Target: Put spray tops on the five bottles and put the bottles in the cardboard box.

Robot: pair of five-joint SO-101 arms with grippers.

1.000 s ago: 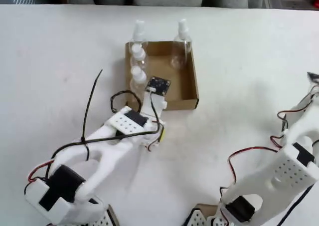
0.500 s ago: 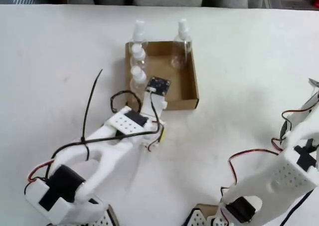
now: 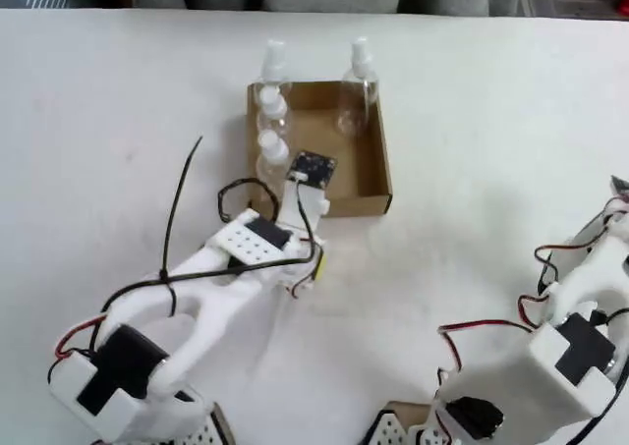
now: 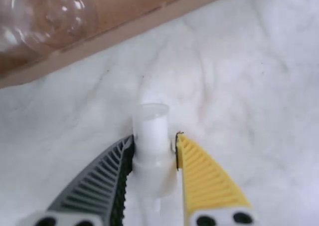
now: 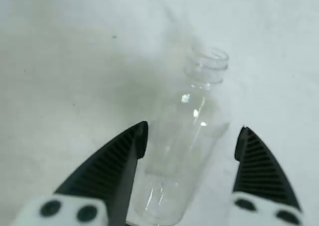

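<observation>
Right arm [image 3: 575, 317] has drawn back and dropped toward the near right corner of the bench [image 3: 472, 101] since a second ago. Left arm [image 3: 236, 253] unchanged.

Fifth bottle [image 5: 185, 151]: clear, no top, neck open, lying on the bench. My right hand [image 5: 193, 129] hangs over it, spread wide, one finger on either side of the bottle.

Spray top [image 4: 149, 118]: white, pinched between the two fingers of my left hand [image 4: 154, 137], just outside the near wall of the cardboard box [image 3: 354, 207].

Inside the box are four topped bottles [image 3: 272, 148]: three in a row along one side wall, one against the opposite wall.

Fifth bottle and box are well apart.
</observation>
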